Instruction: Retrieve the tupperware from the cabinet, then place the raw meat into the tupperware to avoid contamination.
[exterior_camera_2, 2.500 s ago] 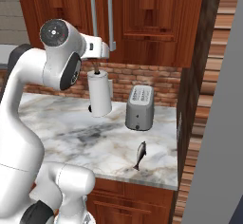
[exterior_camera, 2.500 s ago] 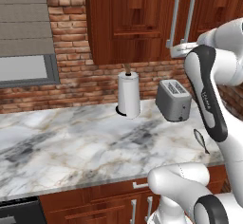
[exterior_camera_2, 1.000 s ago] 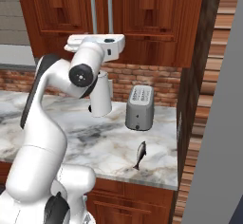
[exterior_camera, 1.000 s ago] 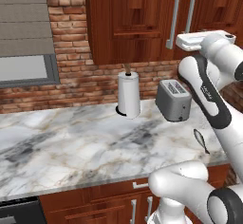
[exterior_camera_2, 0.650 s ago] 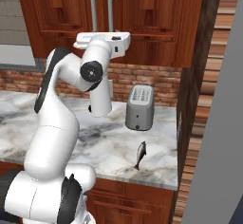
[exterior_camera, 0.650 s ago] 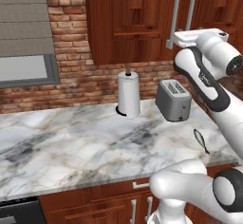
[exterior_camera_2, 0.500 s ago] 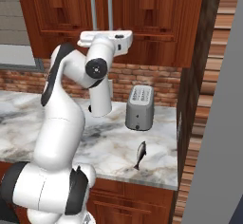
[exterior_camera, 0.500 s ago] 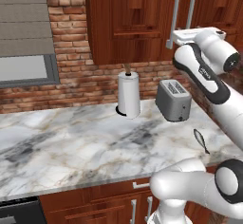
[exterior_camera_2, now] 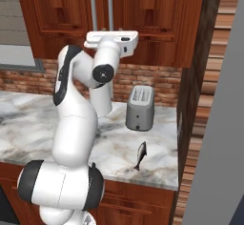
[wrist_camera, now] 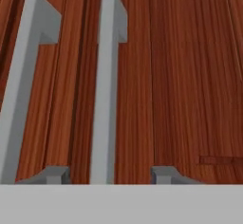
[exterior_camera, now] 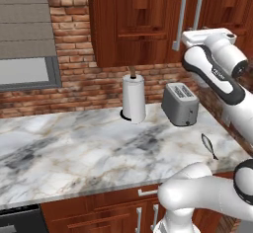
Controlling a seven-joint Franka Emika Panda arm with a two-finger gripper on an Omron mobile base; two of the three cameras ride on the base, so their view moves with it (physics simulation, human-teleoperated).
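Observation:
The cabinet (exterior_camera: 138,24) (exterior_camera_2: 157,19) is shut, dark red-brown wood with two long vertical silver bar handles (exterior_camera: 180,17). My gripper (exterior_camera: 185,39) is raised against the lower ends of those handles. In the hand view the door (wrist_camera: 190,76) is close, and my gripper (wrist_camera: 110,174) stands open astride the right-hand handle (wrist_camera: 108,90), with a small gap on each side of the bar. The raw meat (exterior_camera: 208,146) (exterior_camera_2: 141,155), a small grey fish, lies on the counter near its right front corner. The tupperware is out of view.
A grey metal toaster (exterior_camera: 181,103) (exterior_camera_2: 139,107) and a white paper-towel roll (exterior_camera: 134,98) stand at the back of the marble counter (exterior_camera: 74,143). A brick wall runs behind. A blinded window (exterior_camera: 24,29) is at the left, a tall side panel (exterior_camera_2: 214,124) at the right.
My hand has risen a little and closed in on the cabinet's handles, while the forearm swung round behind it. Toaster, roll and fish have not moved.

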